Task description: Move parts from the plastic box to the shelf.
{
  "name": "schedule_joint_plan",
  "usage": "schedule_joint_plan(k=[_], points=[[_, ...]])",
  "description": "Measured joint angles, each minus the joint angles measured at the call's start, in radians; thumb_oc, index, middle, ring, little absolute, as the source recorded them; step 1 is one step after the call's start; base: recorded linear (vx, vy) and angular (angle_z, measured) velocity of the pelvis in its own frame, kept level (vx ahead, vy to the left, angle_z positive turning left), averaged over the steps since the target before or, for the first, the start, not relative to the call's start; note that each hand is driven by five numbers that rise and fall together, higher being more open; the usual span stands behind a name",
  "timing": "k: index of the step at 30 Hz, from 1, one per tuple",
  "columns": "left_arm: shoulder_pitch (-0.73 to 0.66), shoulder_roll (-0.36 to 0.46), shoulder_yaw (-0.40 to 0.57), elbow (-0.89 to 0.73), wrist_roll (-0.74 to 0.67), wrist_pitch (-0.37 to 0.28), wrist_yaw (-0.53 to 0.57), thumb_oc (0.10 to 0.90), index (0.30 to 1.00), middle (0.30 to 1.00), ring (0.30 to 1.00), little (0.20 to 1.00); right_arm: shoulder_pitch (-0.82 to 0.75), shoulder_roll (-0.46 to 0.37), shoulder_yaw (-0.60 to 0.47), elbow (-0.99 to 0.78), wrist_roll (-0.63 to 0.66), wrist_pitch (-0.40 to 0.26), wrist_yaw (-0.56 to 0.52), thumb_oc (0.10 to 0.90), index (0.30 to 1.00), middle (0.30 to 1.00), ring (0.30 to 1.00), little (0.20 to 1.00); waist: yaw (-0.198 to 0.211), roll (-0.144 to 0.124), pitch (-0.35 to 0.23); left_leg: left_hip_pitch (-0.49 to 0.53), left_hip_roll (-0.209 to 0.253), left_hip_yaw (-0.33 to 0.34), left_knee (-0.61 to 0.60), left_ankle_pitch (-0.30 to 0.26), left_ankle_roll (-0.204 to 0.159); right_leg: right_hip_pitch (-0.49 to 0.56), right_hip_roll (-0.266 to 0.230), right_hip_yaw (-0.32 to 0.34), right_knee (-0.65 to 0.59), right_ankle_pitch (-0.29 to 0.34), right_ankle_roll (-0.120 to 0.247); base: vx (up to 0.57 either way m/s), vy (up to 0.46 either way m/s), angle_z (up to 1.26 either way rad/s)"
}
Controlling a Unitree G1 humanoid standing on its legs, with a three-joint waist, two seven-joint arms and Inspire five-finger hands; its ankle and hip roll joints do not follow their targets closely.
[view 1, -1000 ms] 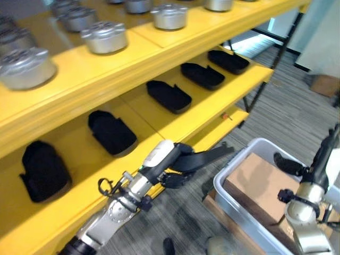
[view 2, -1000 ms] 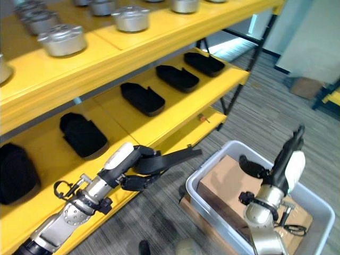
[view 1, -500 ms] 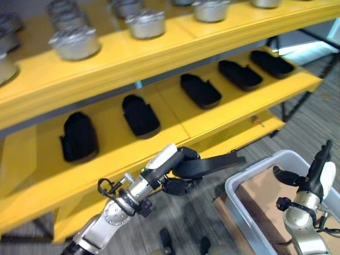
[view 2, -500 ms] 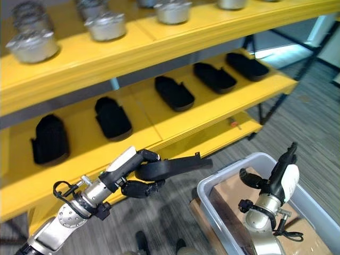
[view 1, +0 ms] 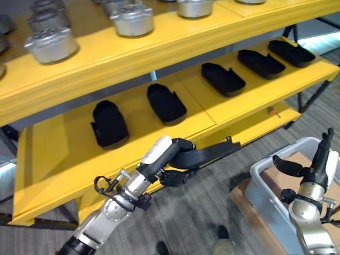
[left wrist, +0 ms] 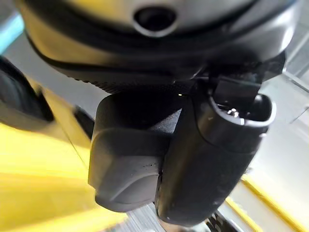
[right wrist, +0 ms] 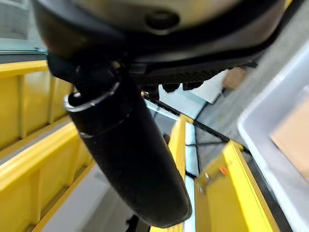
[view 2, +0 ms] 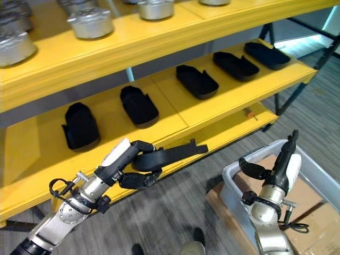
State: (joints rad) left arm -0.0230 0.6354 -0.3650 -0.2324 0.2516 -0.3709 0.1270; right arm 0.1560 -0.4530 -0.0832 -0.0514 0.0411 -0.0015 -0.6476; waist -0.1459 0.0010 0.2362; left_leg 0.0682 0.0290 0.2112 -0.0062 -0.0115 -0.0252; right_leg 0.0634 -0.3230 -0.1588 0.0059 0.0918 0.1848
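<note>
View swung left over the last second, so more of the yellow shelf shows. Lower left, the left robot hand stays clenched on a black part, heading shelfward I'd guess. Lower right, the right robot hand hangs relaxed over the plastic box.

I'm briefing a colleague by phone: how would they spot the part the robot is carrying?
Start at the yellow shelf with its row of black parts. Just in front of its edge, the left hand grips a long black part, the one part held in the air rather than resting on the shelf.
</note>
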Motion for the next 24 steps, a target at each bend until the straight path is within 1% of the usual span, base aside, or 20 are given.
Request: schedule_joint_plan(k=[1,3,4,5,6,8,9,11,12,13,14,15,17,18,19,20,21,22,23,24], points=[[0.019,0.011,0.015,-0.004,0.005,0.0,0.029,0.4,0.3,0.3,0.3,0.3,0.003,-0.001,0.024,-0.009,0.0,0.009,0.009,0.9,1.0,1.0,1.0,1.0,0.01,0.003,-0.002,0.008,-0.008,0.001,-0.02,0.004,0.001,-0.005,-0.003,-0.001,-0.002,0.015,-0.019,-0.03,0.267,0.24],[0.046,0.028,0.076,-0.008,0.008,-0.001,0.058,0.4,0.3,0.3,0.3,0.3,0.008,0.006,0.06,-0.056,-0.002,0.013,0.029,0.9,1.0,1.0,1.0,1.0,0.039,-0.015,-0.002,0.011,-0.024,-0.001,-0.039,0.016,0.014,-0.004,-0.017,-0.02,-0.011,0.031,-0.035,-0.04,0.262,0.07],[0.058,0.029,0.103,-0.008,0.009,-0.001,0.076,0.4,0.3,0.3,0.3,0.3,0.008,0.01,0.066,-0.079,-0.007,0.013,0.031,0.9,1.0,1.0,1.0,1.0,0.047,-0.026,-0.002,0.009,-0.032,-0.001,-0.041,0.018,0.017,-0.004,-0.025,-0.022,-0.011,0.035,-0.037,-0.06,0.292,0.14],[0.072,0.028,0.136,-0.008,0.013,-0.001,0.102,0.4,0.3,0.3,0.3,0.3,0.007,0.018,0.066,-0.106,-0.013,0.012,0.031,0.9,1.0,1.0,1.0,1.0,0.058,-0.039,-0.002,0.0,-0.038,0.0,-0.032,0.014,0.024,-0.004,-0.035,-0.028,-0.011,0.039,-0.03,-0.04,0.218,0.29],[0.078,0.029,0.172,-0.008,0.04,-0.001,0.138,0.4,0.3,0.3,0.3,0.3,-0.011,0.019,0.066,-0.115,-0.029,0.009,0.027,0.9,1.0,1.0,1.0,1.0,0.067,-0.062,-0.004,-0.026,-0.046,0.0,0.002,0.01,0.037,-0.004,-0.046,-0.045,-0.005,0.049,-0.037,-0.02,0.261,0.37],[0.078,0.036,0.175,-0.007,0.043,-0.001,0.162,0.4,0.3,0.3,0.3,0.3,-0.025,0.017,0.066,-0.115,-0.034,0.009,0.023,0.9,1.0,1.0,1.0,1.0,0.071,-0.071,-0.006,-0.033,-0.047,-0.009,0.01,0.01,0.04,-0.006,-0.046,-0.045,0.006,0.073,-0.043,0.01,0.156,0.31],[0.079,0.037,0.171,-0.006,0.047,-0.001,0.172,0.4,0.3,0.3,0.3,0.3,-0.032,0.022,0.069,-0.114,-0.043,0.01,0.019,0.9,1.0,1.0,1.0,1.0,0.068,-0.072,-0.005,-0.042,-0.039,-0.014,0.025,0.005,0.045,-0.013,-0.046,-0.044,0.031,0.08,-0.04,0.03,0.086,0.26],[0.08,0.038,0.167,-0.005,0.052,-0.001,0.176,0.4,0.3,0.3,0.3,0.3,-0.034,0.022,0.079,-0.113,-0.052,0.01,0.008,0.9,1.0,1.0,1.0,1.0,0.066,-0.072,-0.005,-0.037,-0.041,-0.026,0.027,0.003,0.054,-0.033,-0.043,-0.045,0.089,0.086,-0.048,0.04,0.083,0.19],[0.08,0.039,0.169,-0.006,0.06,-0.001,0.183,0.4,0.3,0.3,0.3,0.3,-0.035,0.019,0.083,-0.112,-0.053,0.01,0.002,0.9,1.0,1.0,1.0,1.0,0.071,-0.074,-0.007,-0.034,-0.035,-0.028,0.026,0.004,0.059,-0.056,-0.042,-0.044,0.131,0.078,-0.045,0.05,0.066,0.14],[0.081,0.041,0.176,-0.009,0.069,0.0,0.203,0.4,0.3,0.3,0.3,0.3,-0.035,0.018,0.084,-0.111,-0.062,0.008,-0.006,0.9,1.0,1.0,1.0,1.0,0.071,-0.071,-0.009,-0.034,-0.012,-0.051,0.011,0.019,0.066,-0.095,0.022,-0.039,0.205,-0.056,-0.024,0.04,0.042,0.11],[0.082,0.044,0.178,-0.009,0.068,0.0,0.212,0.4,0.3,0.3,0.3,0.3,-0.034,0.018,0.084,-0.111,-0.066,0.008,-0.006,0.9,1.0,1.0,1.0,1.0,0.074,-0.074,-0.01,-0.034,-0.002,-0.054,0.001,0.026,0.062,-0.101,0.078,-0.042,0.213,-0.105,-0.026,0.08,0.042,0.12],[0.084,0.046,0.183,-0.01,0.068,0.0,0.212,0.4,0.3,0.3,0.3,0.3,-0.033,0.017,0.084,-0.111,-0.076,0.007,-0.006,0.9,1.0,1.0,1.0,1.0,0.075,-0.079,-0.013,-0.035,-0.001,-0.056,-0.002,0.027,0.06,-0.095,0.114,-0.039,0.204,-0.118,-0.032,0.09,0.005,0.05],[0.086,0.045,0.185,-0.01,0.066,0.001,0.212,0.4,0.3,0.3,0.3,0.3,-0.039,0.001,0.083,-0.107,-0.103,0.0,-0.005,0.9,1.0,1.0,1.0,1.0,0.079,-0.091,-0.02,-0.036,-0.018,-0.049,-0.002,0.028,0.057,-0.05,0.159,-0.063,0.118,-0.138,-0.07,0.1,-0.007,0.09],[0.081,0.042,0.174,-0.01,0.066,0.003,0.209,0.4,0.3,0.3,0.3,0.3,-0.034,-0.022,0.084,-0.098,-0.121,-0.006,-0.004,0.9,1.0,1.0,1.0,1.0,0.057,-0.079,-0.02,-0.039,-0.023,-0.077,-0.002,0.032,0.053,-0.016,0.188,-0.005,0.08,-0.137,-0.073,0.14,-0.045,0.49],[0.076,0.042,0.161,-0.014,0.067,0.002,0.208,0.4,0.3,0.3,0.3,0.3,-0.014,-0.055,0.084,-0.096,-0.12,-0.003,-0.004,0.9,1.0,1.0,1.0,1.0,0.041,-0.074,-0.021,-0.033,-0.024,-0.1,-0.005,0.039,0.05,0.004,0.198,0.061,0.066,-0.141,-0.073,0.12,-0.062,0.57],[0.073,0.039,0.158,-0.013,0.066,0.002,0.207,0.4,0.3,0.3,0.3,0.3,0.004,-0.063,0.079,-0.088,-0.12,-0.014,-0.005,0.9,1.0,1.0,1.0,1.0,0.038,-0.07,-0.02,-0.034,-0.023,-0.102,-0.004,0.041,0.047,0.01,0.206,0.076,0.071,-0.149,-0.071,0.16,-0.071,0.69],[0.056,0.034,0.145,-0.01,0.067,0.002,0.201,0.4,0.3,0.3,0.3,0.3,0.022,-0.068,0.064,-0.075,-0.122,-0.033,-0.012,0.9,1.0,1.0,1.0,1.0,0.019,-0.067,-0.021,-0.047,-0.025,-0.143,0.005,0.042,0.046,0.02,0.216,0.109,0.082,-0.173,-0.077,0.1,-0.055,0.8],[0.043,0.026,0.143,-0.018,0.066,-0.006,0.194,0.4,0.3,0.3,0.3,0.3,0.045,-0.068,0.052,-0.061,-0.12,-0.033,-0.033,0.9,1.0,1.0,1.0,1.0,0.008,-0.068,-0.025,-0.048,-0.029,-0.17,-0.003,0.052,0.041,0.027,0.217,0.141,0.078,-0.193,-0.076,0.1,-0.052,0.74],[0.049,0.022,0.147,-0.024,0.067,-0.009,0.195,0.4,0.3,0.3,0.3,0.3,0.044,-0.069,0.045,-0.053,-0.12,-0.03,-0.037,0.9,1.0,1.0,1.0,1.0,0.016,-0.06,-0.026,-0.049,-0.024,-0.166,-0.015,0.061,0.035,0.028,0.224,0.152,0.058,-0.189,-0.082,0.11,-0.05,0.37],[0.054,0.02,0.149,-0.028,0.07,-0.009,0.195,0.4,0.3,0.3,0.3,0.3,0.043,-0.069,0.038,-0.054,-0.12,-0.028,-0.037,0.9,1.0,1.0,1.0,1.0,0.015,-0.045,-0.027,-0.05,-0.018,-0.166,-0.025,0.068,0.031,0.034,0.23,0.15,0.039,-0.179,-0.086,0.08,-0.041,-0.06]])
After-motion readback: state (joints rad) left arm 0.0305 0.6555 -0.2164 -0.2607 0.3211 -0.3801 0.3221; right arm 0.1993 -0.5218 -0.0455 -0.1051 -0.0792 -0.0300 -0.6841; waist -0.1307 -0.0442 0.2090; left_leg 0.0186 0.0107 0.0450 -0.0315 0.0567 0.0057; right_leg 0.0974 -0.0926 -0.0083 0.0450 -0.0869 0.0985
